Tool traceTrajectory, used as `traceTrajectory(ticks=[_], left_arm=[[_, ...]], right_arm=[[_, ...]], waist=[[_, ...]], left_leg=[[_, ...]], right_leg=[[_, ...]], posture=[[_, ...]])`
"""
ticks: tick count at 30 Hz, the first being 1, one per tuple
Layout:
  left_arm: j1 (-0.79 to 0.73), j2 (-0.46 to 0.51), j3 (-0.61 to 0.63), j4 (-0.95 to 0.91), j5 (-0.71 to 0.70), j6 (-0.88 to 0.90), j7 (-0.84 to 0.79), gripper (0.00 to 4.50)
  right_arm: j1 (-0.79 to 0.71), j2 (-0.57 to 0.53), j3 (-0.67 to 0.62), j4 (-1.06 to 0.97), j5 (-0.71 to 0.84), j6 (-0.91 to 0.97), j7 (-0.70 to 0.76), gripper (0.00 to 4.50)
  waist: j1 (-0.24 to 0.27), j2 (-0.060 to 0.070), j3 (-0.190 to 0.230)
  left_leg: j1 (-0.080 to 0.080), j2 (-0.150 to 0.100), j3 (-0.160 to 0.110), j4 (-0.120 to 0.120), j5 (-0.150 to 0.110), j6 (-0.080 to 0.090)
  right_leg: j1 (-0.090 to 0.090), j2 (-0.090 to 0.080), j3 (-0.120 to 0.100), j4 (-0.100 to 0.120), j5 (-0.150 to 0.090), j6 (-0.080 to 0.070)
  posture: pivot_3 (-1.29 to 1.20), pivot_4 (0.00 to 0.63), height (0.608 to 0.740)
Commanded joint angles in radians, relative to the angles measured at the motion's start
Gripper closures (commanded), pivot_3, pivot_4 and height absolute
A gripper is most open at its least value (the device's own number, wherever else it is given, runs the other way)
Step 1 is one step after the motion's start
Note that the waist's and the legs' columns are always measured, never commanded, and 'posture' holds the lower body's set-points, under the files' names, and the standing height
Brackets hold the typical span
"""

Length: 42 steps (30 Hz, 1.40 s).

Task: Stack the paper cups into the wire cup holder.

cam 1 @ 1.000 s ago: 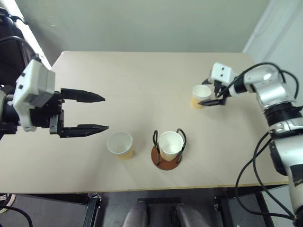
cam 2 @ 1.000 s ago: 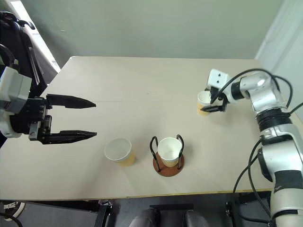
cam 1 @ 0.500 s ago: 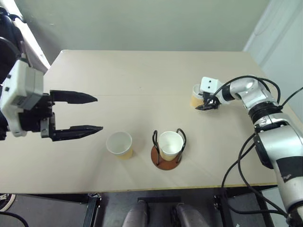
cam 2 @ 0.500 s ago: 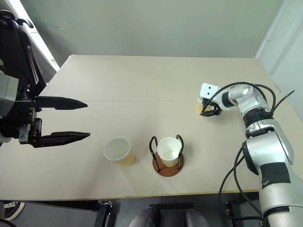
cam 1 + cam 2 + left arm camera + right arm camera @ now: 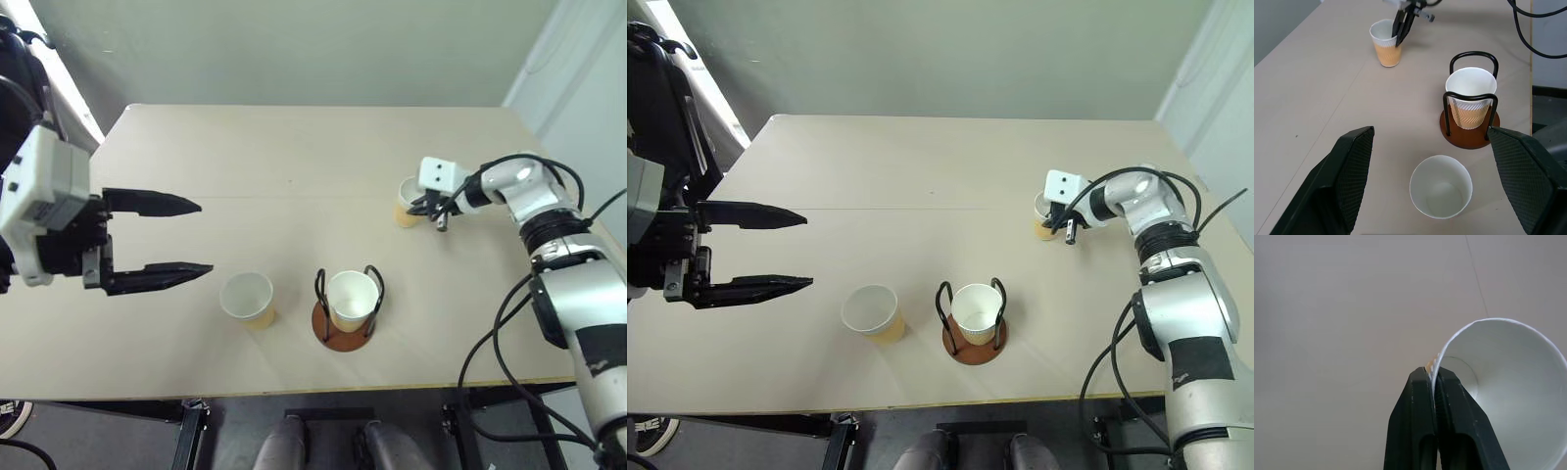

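right gripper (image 5: 1434, 374) pinched shut on far paper cup's (image 5: 408, 200) rim | step: grasp made | next: lift, carry to wire cup holder (image 5: 345, 323), nest into its cup | left gripper (image 5: 204, 237) wide, empty

On the worktop (image 5: 294, 157), near its front edge, the wire cup holder (image 5: 345, 328) stands with 1 paper cup (image 5: 353, 297) inside it. Just to its left stands a 2nd cup (image 5: 247, 298), apart from the holder. A 3rd cup (image 5: 408, 200) stands farther back to the right, its rim pinched by the right tool (image 5: 1434, 382). The left tool (image 5: 186, 235) hangs over the worktop's left side, left of the 2nd cup.
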State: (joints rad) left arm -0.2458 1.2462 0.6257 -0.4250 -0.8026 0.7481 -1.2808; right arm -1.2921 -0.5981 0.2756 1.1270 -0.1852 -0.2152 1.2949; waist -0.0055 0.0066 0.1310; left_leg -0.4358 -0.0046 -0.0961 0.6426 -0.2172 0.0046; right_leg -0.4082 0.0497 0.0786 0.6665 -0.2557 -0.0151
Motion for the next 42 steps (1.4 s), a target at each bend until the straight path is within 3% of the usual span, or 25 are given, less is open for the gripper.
traceTrajectory(ticks=[1,5,8,14,24,42], left_arm=[[-0.014,0.02,0.018,0.003,-0.008,-0.014,-0.001,0.51],[-0.021,0.014,-0.01,0.011,-0.008,-0.027,-0.004,0.51],[-0.046,0.011,-0.057,0.034,0.004,-0.055,-0.004,0.51],[-0.108,0.007,-0.141,0.067,0.01,-0.097,-0.003,0.51],[-0.084,0.011,-0.129,0.056,0.008,-0.098,-0.003,0.51],[-0.021,0.011,-0.064,0.012,0.003,-0.072,0.017,0.51]], right_arm=[[0.012,-0.07,-0.127,-0.283,0.195,0.163,0.197,4.45],[0.12,-0.197,-0.177,-0.814,0.538,0.581,0.317,4.45],[0.195,-0.248,-0.181,-1.081,0.713,0.766,0.32,4.45],[0.271,-0.244,-0.154,-1.322,0.781,0.859,0.293,4.45],[0.307,-0.226,-0.071,-1.407,0.734,0.83,0.275,4.45],[0.302,-0.163,0.056,-1.311,0.573,0.676,0.309,4.45]], waist=[[0.0,0.0,0.0],[0.002,0.0,0.0],[-0.001,-0.002,-0.001],[-0.011,-0.002,-0.001],[-0.018,-0.002,-0.001],[-0.018,-0.002,-0.001]], left_leg=[[0.0,0.0,0.0,0.0,0.001,-0.001],[0.0,0.0,0.0,-0.004,0.007,-0.011],[0.001,0.001,0.0,-0.006,0.009,-0.013],[0.01,0.003,0.0,-0.006,0.007,-0.006],[0.016,0.003,0.0,-0.006,0.004,-0.001],[0.016,0.004,0.0,-0.005,0.004,-0.002]], right_leg=[[0.0,0.0,0.0,0.0,0.0,0.0],[0.001,0.0,0.0,-0.003,-0.001,-0.001],[0.003,0.001,0.0,-0.005,-0.001,-0.002],[0.008,0.004,0.001,-0.002,-0.002,-0.003],[0.014,0.004,0.001,-0.002,-0.002,-0.003],[0.014,0.005,0.001,-0.002,-0.002,-0.004]], posture=[[0.0,0.15,0.74],[0.0,0.15,0.74],[0.0,0.15,0.74],[0.0,0.15,0.74],[0.0,0.15,0.74],[0.0,0.15,0.74]])
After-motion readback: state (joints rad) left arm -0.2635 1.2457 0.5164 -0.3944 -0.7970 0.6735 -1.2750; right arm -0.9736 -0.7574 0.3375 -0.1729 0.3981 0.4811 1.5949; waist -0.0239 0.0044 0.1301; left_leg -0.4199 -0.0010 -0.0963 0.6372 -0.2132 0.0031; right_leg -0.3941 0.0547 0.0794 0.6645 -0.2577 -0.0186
